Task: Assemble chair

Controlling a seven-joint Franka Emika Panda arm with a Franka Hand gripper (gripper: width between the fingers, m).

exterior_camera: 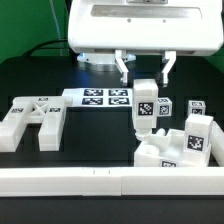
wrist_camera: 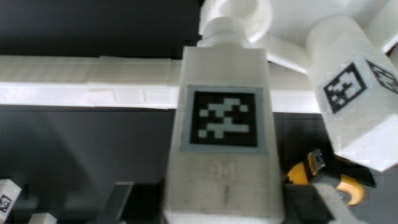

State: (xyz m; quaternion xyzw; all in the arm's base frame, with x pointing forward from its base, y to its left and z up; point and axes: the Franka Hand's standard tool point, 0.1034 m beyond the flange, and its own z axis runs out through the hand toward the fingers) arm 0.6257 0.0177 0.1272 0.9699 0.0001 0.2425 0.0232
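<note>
While its fingertips are hidden, the gripper (exterior_camera: 146, 88) pinches 1 upright chair bar (exterior_camera: 146, 108).

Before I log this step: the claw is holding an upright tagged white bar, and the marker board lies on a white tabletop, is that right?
Not quite: the tabletop is black, not white, as the exterior view shows. The claw does hold the upright tagged white bar, and the marker board lies flat on the table.

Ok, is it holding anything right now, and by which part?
Apparently yes: the upright tagged bar, with the fingers shut on its upper end. The contact itself isn't clearly visible.
</note>
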